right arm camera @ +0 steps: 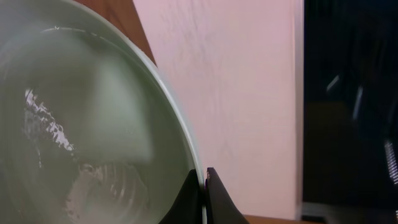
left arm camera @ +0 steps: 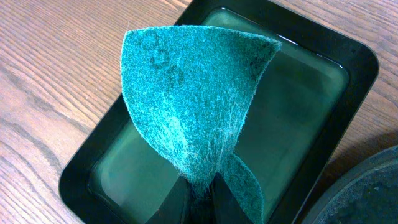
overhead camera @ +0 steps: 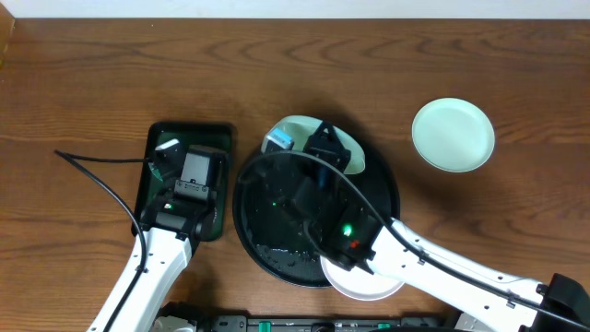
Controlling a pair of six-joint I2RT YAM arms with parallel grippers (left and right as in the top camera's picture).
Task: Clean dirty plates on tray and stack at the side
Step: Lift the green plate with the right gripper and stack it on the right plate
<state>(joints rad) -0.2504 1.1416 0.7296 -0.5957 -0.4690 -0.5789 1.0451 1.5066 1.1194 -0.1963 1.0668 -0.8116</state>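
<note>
My right gripper [overhead camera: 318, 140] is shut on the rim of a pale mint-green plate [overhead camera: 293, 129], held tilted over the far edge of the round black tray [overhead camera: 263, 207]. A small teal mark shows at the plate's left edge. In the right wrist view the fingers [right arm camera: 204, 180] pinch the wet plate [right arm camera: 74, 124] at its rim. A white plate [overhead camera: 364, 281] lies at the tray's near edge, partly under my right arm. A second mint-green plate [overhead camera: 453, 135] lies on the table at the right. My left gripper [left arm camera: 200, 190] is shut on a teal scouring pad [left arm camera: 193, 93].
The left gripper [overhead camera: 175, 155] hovers over a small rectangular dark green tray [overhead camera: 221, 138] holding water, also seen in the left wrist view [left arm camera: 351, 81]. The black tray's rim shows at that view's lower right [left arm camera: 373, 193]. A black cable trails left of the left arm.
</note>
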